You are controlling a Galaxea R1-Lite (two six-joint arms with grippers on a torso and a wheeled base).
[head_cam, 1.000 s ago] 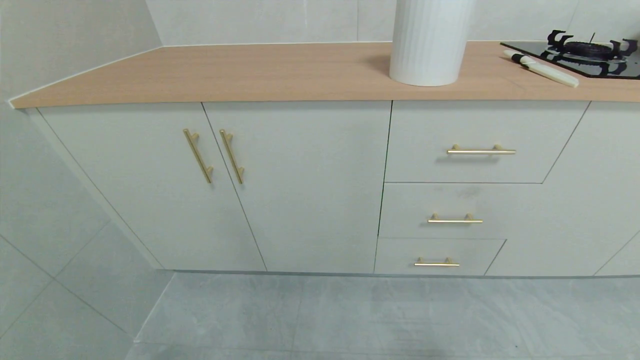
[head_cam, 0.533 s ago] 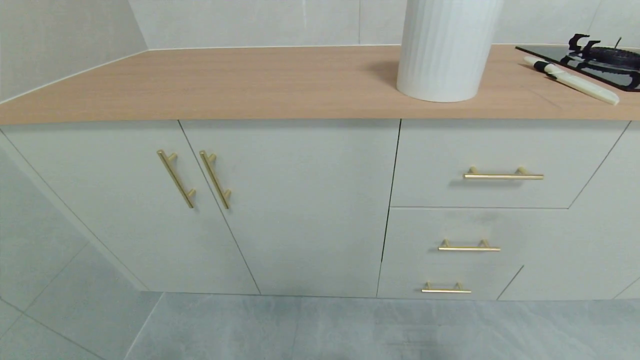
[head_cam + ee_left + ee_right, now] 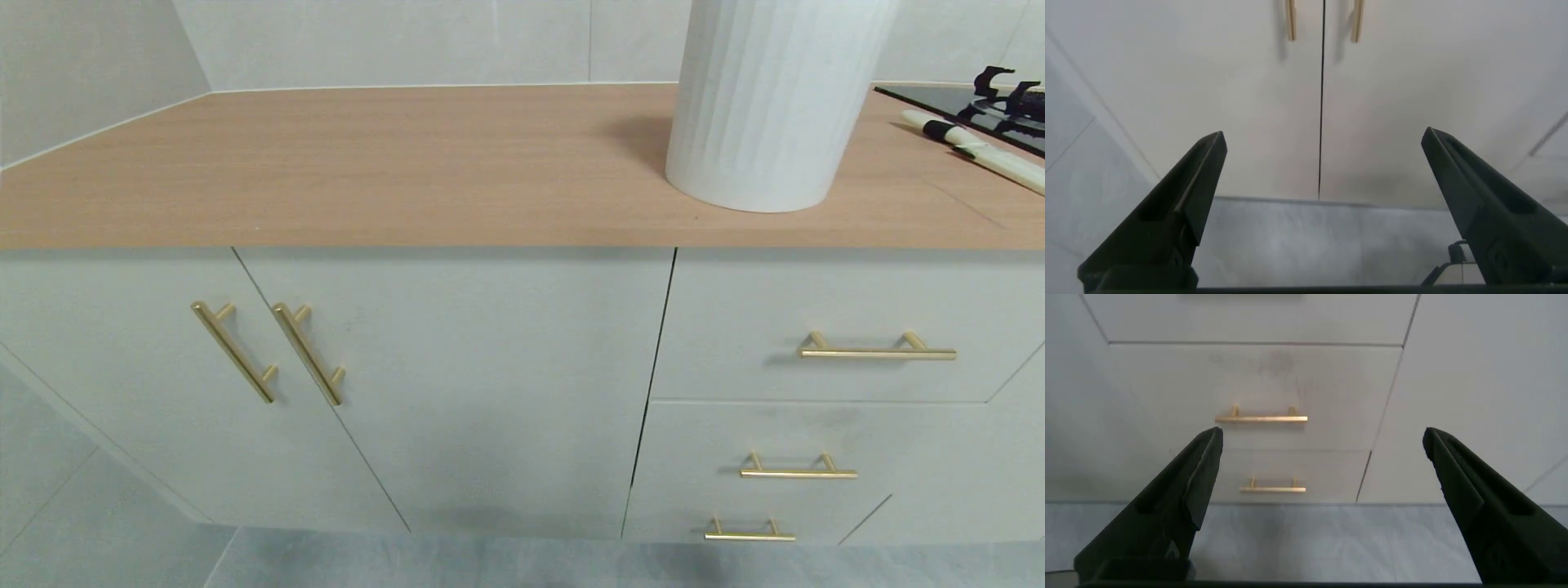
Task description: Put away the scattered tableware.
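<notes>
Lying near the right edge of the tabletop, a cream knife sits between the white ribbed holder and the hob. The left gripper and right gripper hang spread wide, empty, before the cabinet fronts.

Table: container upright on it, right of centre. Knife flat on the table, right of the container and apart from it. Hob set into the table just behind the knife. Under the table's front edge: left door and right door side by side, one handle each beside their shared seam; right of them, three drawers stacked. Floor beneath.
</notes>
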